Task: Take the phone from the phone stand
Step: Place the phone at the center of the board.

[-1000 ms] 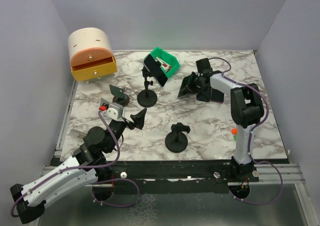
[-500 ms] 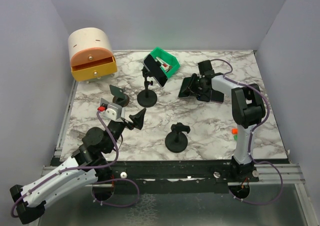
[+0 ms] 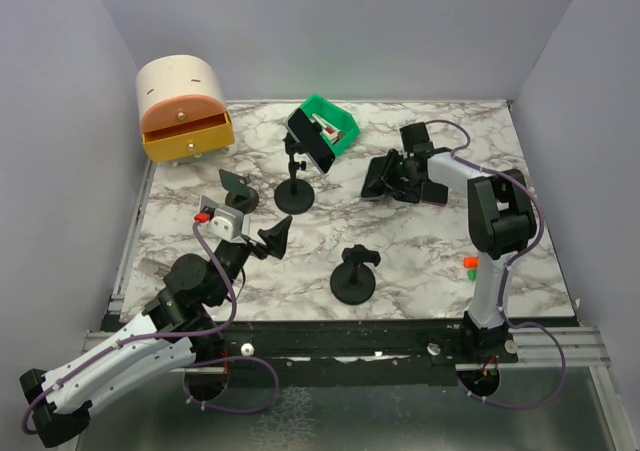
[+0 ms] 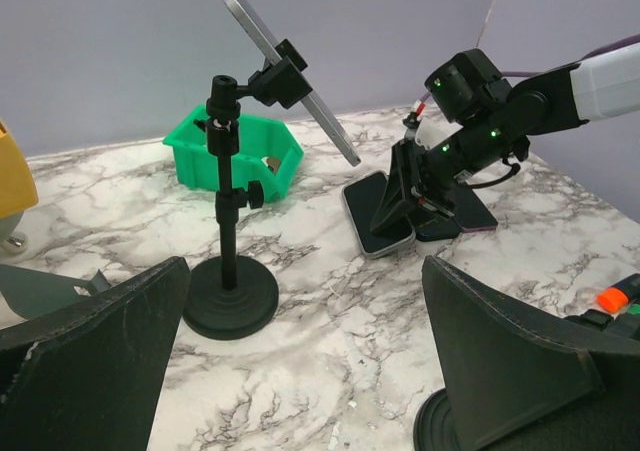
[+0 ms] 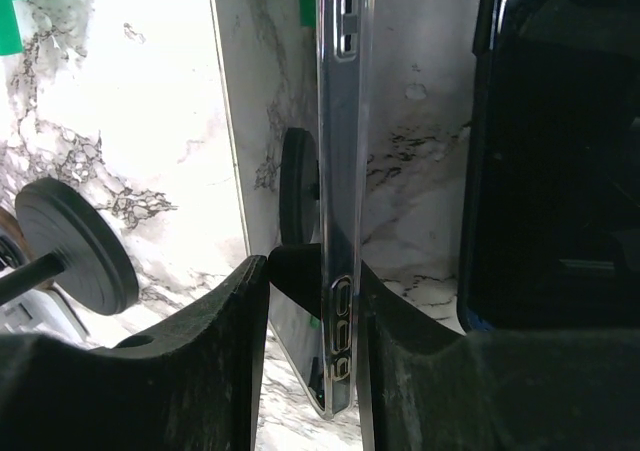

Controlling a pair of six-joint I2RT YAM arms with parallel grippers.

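A white tabletop [image 3: 420, 241] veined with grey marbling fills the middle. Plain pale lilac-grey walls enclose it: the back wall [image 3: 330, 31] along its far edge, the left wall [image 3: 60, 171] and the right wall [image 3: 590, 171] at its sides. A dark rail [image 3: 340, 341] runs along its near edge, with speckled grey floor [image 3: 340, 411] below. The light is soft and even.

Green bin [image 4: 190, 149], black stand [image 3: 295, 196] — grey-veined white table [image 3: 420, 251]

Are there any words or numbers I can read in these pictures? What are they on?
No text can be read anywhere.
Phone on the stand: no writing shows.
Green bin and what lies in it: too small to read.
Orange drawer box: no lettering visible.
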